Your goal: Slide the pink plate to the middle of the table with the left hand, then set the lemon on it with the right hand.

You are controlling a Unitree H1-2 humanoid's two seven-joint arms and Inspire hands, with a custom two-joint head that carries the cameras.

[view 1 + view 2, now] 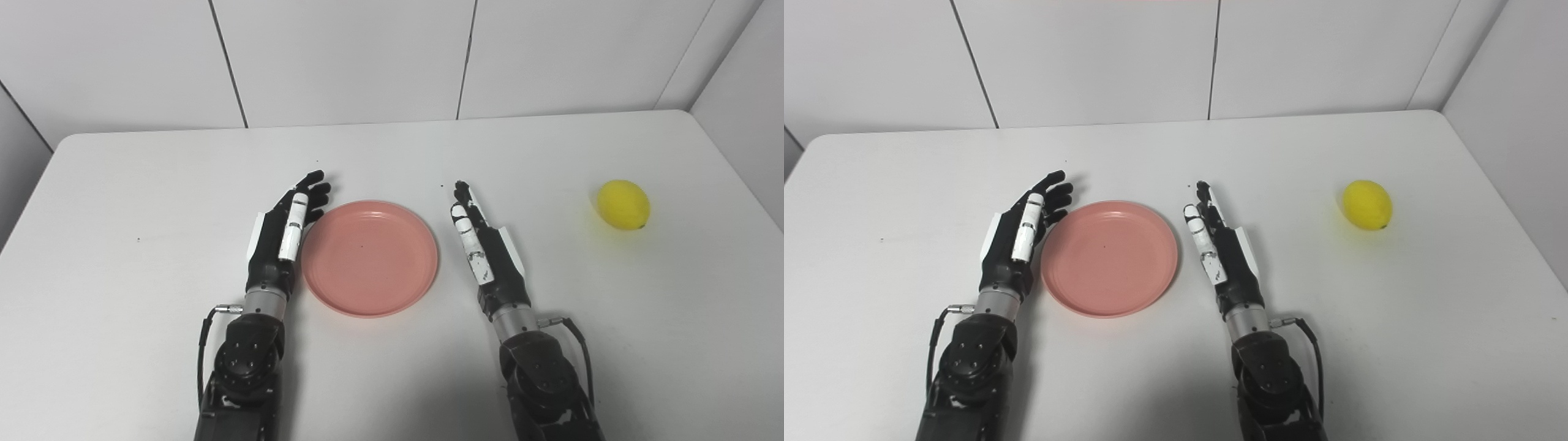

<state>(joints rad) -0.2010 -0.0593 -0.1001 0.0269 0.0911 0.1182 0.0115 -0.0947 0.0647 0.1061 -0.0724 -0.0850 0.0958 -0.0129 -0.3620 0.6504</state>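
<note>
Left eye view
Table (153, 184): white, with white wall panels behind it.
Plate (370, 257): pink, lying flat near the middle of the table, between the two hands, with nothing on it.
Left hand (282, 236): just beside the plate's left rim, palm turned toward it, fingers (313, 187) stretched forward and a little curled at the tips, holding nothing (whether it touches the rim I cannot tell).
Right hand (484, 245): a little off the plate's right rim with bare table between, set edge-on, fingers straight and close together, holding nothing.
Lemon (623, 204): yellow, lying on the table far to the right, well apart from the right hand and the plate.

Right eye view
Plate (1109, 258): same spot between the hands, flat and bare.
Left hand (1020, 236): close against the plate's left rim, fingertips slightly fanned, nothing held.
Right hand (1222, 251): apart from the plate's right rim (the gap is plain here), fingers extended and kept together, nothing held.
Lemon (1367, 204): alone on the right side of the table, near the far right edge, not on the plate.
Forearms: both come in from the bottom edge, a thin cable looping at each wrist.
</note>
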